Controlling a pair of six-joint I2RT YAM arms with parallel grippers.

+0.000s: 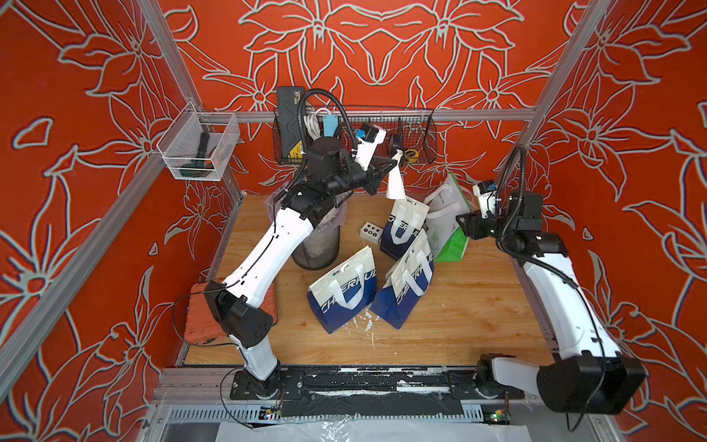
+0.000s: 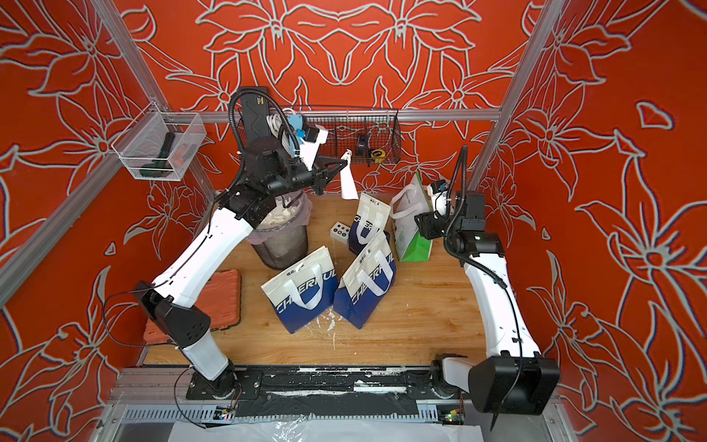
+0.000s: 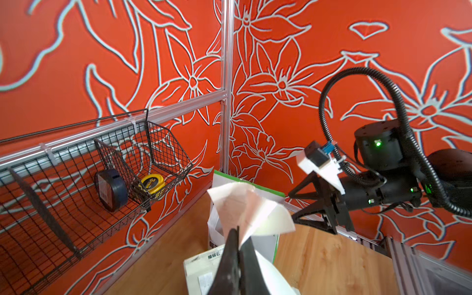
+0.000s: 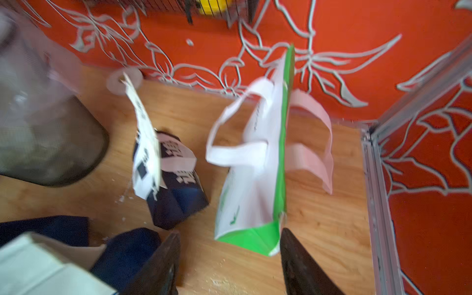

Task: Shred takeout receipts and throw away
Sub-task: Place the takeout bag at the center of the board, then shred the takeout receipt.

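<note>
The left gripper (image 3: 238, 237) is pinched tight on the upper corner of a thin, creased white paper takeout receipt (image 3: 245, 209) with faint grey print. In both top views the takeout receipt (image 1: 396, 183) hangs down from that pinch, clear of the table, and its lower end shows just over the top edge of the rearmost of three blue-and-white paper bags (image 1: 401, 229) lettered CHERRUL. The right gripper (image 3: 291, 208) is well apart from the receipt, with its jaws spread wide and nothing between them. In the right wrist view, its dark fingers (image 4: 301, 265) frame the base of a green-and-white paper bag (image 4: 255, 166) with white ribbon handles, which stands upright near the rear right corner. Under the left arm stands a black mesh waste bin (image 2: 281, 237) with a clear plastic liner, and white paper scraps (image 2: 279, 216) lie inside it. A small white box with coloured buttons (image 1: 370, 231) sits between the bin and the rear bag. The other two blue-and-white bags (image 1: 342, 294) lean nearer the front of the wooden tabletop (image 1: 459, 306), with white paper flecks (image 1: 367, 321) scattered at their bases. A black wire basket (image 3: 76, 191) on the rear rail holds a yellow tape measure (image 3: 152, 184).
</note>
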